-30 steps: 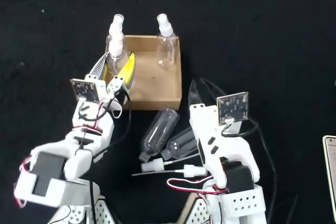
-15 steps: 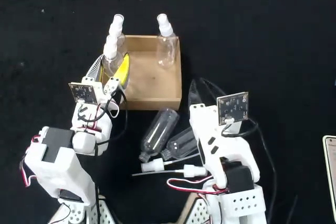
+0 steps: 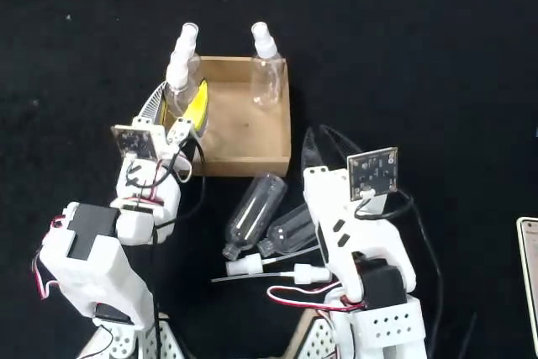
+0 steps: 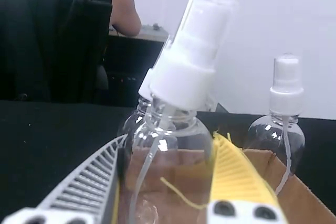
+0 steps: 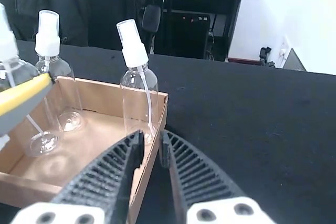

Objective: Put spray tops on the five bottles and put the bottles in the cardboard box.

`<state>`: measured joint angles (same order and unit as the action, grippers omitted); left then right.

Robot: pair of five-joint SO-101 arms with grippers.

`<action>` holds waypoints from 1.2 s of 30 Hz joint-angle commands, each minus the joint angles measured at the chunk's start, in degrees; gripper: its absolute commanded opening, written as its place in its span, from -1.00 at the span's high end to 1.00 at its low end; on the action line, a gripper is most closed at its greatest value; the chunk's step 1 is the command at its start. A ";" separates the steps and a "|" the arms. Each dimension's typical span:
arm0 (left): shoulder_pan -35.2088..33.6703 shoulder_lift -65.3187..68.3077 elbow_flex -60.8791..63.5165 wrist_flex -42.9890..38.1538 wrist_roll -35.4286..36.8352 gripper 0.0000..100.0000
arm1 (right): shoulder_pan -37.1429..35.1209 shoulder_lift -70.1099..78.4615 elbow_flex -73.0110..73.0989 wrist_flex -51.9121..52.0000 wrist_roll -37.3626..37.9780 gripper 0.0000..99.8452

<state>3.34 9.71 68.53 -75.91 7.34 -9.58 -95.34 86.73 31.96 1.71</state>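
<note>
My left gripper (image 3: 181,111) is shut on a clear bottle (image 3: 178,90) with a white spray top (image 4: 189,72), holding it upright just inside the left wall of the cardboard box (image 3: 244,161). Two more topped bottles stand in the box's far corners, one at the left (image 3: 188,39) and one at the right (image 3: 266,73). Two bottles without tops (image 3: 252,206) (image 3: 290,229) lie on the table in front of the box. Two loose spray tops (image 3: 244,266) (image 3: 311,274) lie nearer my bases. My right gripper (image 3: 326,145) hangs shut and empty by the box's near right corner.
Black cloth covers the table. The box floor (image 5: 100,129) is bare through the middle and near side. A flat white object (image 3: 530,275) lies at the right edge. The lying bottles and tops sit between my two arms.
My left arm has pushed the held bottle a little farther toward the box's far left, nearer the corner bottle. The right arm has not moved.
</note>
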 commanded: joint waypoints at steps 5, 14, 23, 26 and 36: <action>0.48 -0.26 -3.65 -0.53 -0.53 0.94 | 1.32 -1.19 0.22 -2.29 0.62 0.94; 0.57 4.48 -4.00 -0.62 -0.53 0.94 | 1.32 -1.19 0.22 -2.29 0.62 0.94; 1.01 6.95 -4.18 -5.98 -0.53 0.94 | 1.32 -1.19 0.22 -2.29 0.62 0.94; 1.01 6.95 -4.26 -5.89 -0.53 0.94 | 1.32 -1.19 0.22 -2.29 0.62 0.94; 0.84 6.95 -3.91 -5.89 -4.48 0.94 | 1.32 -1.19 0.22 -2.29 0.62 0.94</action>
<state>3.87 17.19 66.59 -80.22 5.58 -9.58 -95.34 87.25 31.16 1.71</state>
